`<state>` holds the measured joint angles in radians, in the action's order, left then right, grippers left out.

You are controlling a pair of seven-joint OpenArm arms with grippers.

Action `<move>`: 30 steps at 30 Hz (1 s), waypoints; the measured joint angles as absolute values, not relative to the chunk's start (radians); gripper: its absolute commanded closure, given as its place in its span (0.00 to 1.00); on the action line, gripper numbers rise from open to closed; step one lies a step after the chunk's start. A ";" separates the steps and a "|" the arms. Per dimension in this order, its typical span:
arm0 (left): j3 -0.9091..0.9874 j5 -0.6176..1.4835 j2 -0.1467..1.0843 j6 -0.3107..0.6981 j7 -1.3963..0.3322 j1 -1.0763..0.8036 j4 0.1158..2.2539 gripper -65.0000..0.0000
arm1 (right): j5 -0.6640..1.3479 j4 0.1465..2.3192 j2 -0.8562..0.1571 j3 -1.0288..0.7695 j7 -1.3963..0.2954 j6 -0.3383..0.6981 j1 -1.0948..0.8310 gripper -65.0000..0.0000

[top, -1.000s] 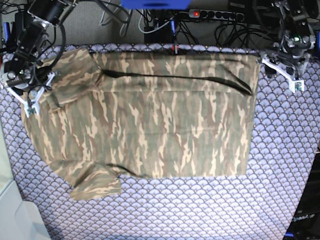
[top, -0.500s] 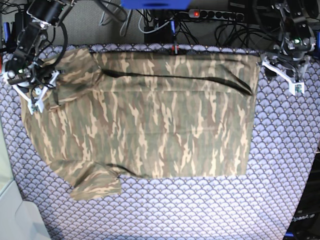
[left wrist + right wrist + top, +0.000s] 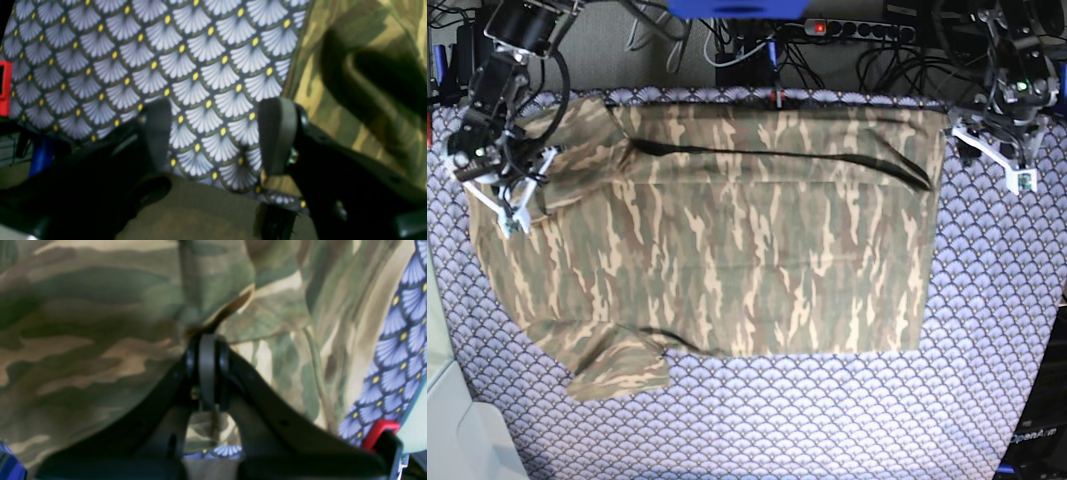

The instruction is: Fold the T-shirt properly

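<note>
soft camo-print t-shirt (image 3: 727, 230) lies mid frame on fan-scale cloth (image 3: 827, 420), w/ one long edge folded; sleeves, cross fold left. right gripper (image 3: 207, 350) pinched on shirt cloth upper left; left gripper (image 3: 217, 133) wide apart, empty, upper right.

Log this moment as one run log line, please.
step: grasp sleeve | right gripper: shut on T-shirt | left gripper: open over patterned cloth, beside shirt edge | fold: not yet done

T-shirt (image 3: 100, 323) blurred in right wrist view, edges cut off
</note>
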<state>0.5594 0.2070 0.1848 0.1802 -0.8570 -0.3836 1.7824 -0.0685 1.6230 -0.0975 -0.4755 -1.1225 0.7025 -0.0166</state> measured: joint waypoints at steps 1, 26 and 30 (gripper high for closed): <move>0.559 0.207 0.185 0.180 -0.857 -0.384 1.782 0.38 | -0.066 1.623 -0.097 -0.475 -1.134 0.702 -0.007 1.00; 0.561 0.207 0.183 0.180 -0.857 -0.384 1.782 0.38 | -0.065 1.620 -0.086 -0.280 -1.269 0.702 0.286 1.00; 0.561 0.207 0.186 0.180 -0.857 -0.385 1.782 0.38 | -0.073 1.617 -0.083 -0.283 -1.278 0.702 0.296 1.00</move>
<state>0.5613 0.2066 0.1856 0.1802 -0.8570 -0.3847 1.7824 -0.0731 1.6173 -0.0830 -0.2832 -1.2778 0.7025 0.2958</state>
